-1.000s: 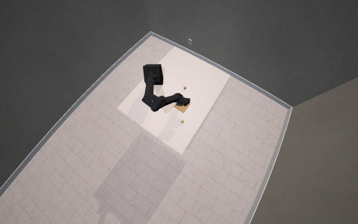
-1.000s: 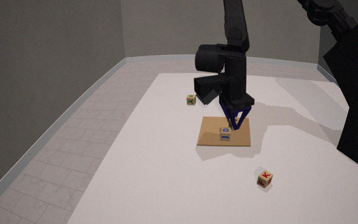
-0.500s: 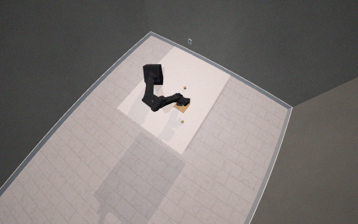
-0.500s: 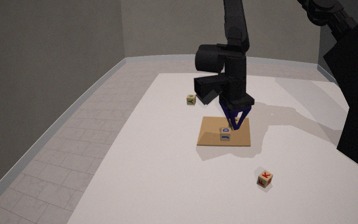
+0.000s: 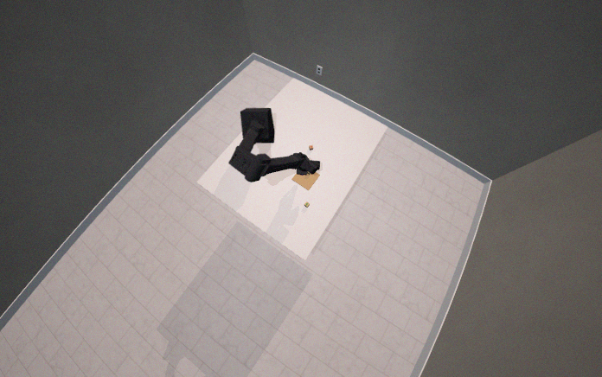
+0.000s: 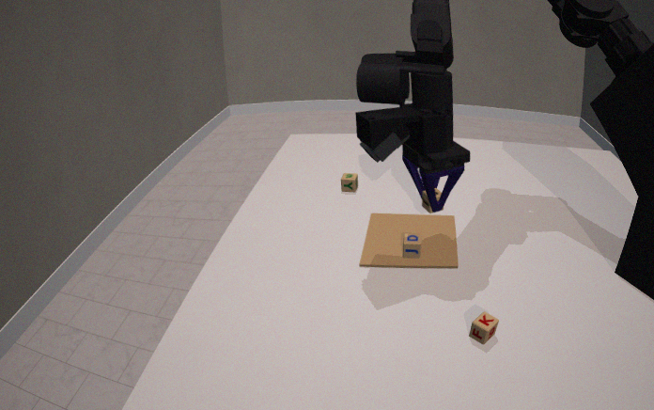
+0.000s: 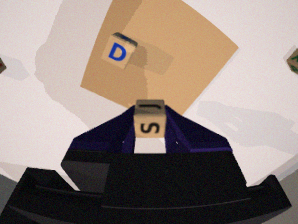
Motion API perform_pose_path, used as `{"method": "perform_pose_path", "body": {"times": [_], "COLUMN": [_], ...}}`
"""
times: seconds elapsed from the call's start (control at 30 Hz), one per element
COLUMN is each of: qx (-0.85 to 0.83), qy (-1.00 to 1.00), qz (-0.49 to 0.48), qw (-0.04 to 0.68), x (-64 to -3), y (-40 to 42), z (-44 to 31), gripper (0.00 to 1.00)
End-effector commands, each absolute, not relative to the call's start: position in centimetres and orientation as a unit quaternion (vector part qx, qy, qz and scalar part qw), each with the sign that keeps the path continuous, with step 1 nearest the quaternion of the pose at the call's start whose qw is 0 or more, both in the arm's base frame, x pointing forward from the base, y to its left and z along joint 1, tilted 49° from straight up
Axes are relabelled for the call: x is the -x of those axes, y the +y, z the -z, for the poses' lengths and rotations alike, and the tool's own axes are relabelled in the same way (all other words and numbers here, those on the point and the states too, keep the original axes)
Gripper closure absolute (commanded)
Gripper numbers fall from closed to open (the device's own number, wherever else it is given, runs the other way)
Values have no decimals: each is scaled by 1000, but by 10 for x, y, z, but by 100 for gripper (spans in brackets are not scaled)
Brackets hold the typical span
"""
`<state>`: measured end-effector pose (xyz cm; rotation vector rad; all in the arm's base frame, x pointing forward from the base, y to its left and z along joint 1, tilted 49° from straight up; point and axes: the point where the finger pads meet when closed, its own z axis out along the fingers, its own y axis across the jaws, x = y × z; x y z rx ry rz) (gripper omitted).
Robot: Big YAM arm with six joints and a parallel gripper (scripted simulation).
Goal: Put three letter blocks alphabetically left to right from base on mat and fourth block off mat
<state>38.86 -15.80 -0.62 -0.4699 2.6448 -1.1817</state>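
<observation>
A tan mat point(image 6: 410, 240) lies flat on the white table; it also shows in the wrist view point(image 7: 160, 50) and small in the top view point(image 5: 305, 181). A wooden block with a blue D on top point(image 6: 412, 244) sits on the mat point(image 7: 119, 51). My gripper point(image 6: 431, 202) is shut on a wooden block point(image 6: 427, 199) that shows a black S on one face point(image 7: 149, 123). I hold it a little above the mat's edge on the arm's side. A block with a red K on top point(image 6: 483, 327) and a block with a green Y point(image 6: 349, 182) lie on the table off the mat.
The arm's base point(image 5: 257, 124) stands on the table beside the mat. The table's edges drop to a tiled floor point(image 6: 120, 251) bounded by grey walls. The two off-mat blocks lie on opposite sides of the mat.
</observation>
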Motion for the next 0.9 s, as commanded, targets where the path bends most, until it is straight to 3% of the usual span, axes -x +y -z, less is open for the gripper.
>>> {"method": "perform_pose_path", "body": {"times": [0.0, 0.87], "qx": [150, 101], "qy": [897, 905], "qz": [397, 393], "qw": [121, 131], "x": [-388, -380], "y": [-137, -127], "z": [-14, -35], "gripper": [80, 80]}}
